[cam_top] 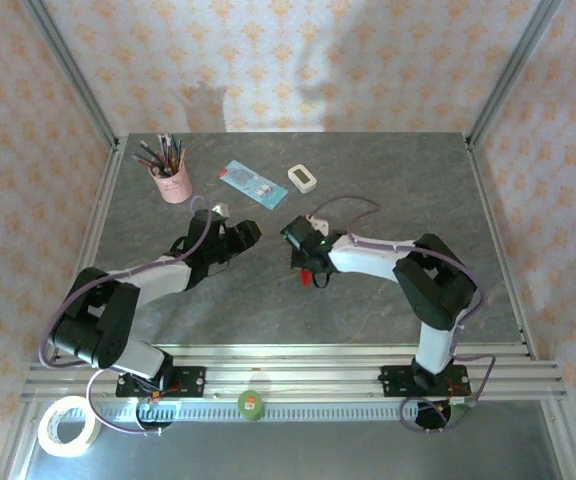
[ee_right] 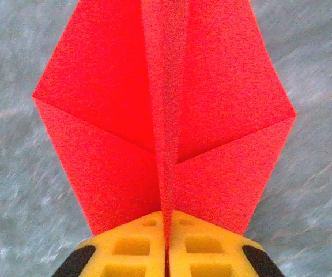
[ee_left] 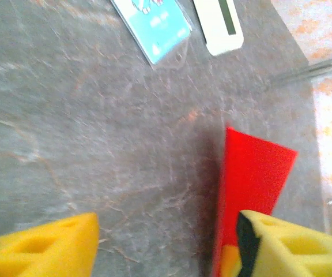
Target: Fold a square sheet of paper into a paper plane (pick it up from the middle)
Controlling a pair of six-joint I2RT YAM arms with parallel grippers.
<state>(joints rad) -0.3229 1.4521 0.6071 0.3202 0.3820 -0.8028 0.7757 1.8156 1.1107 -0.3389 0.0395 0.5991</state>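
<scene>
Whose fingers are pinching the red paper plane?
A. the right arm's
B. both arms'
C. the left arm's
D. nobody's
A: in the right wrist view the right arm's yellow fingers are pressed together on the centre fold of the paper plane, while the left arm's fingers stand wide apart.
</scene>
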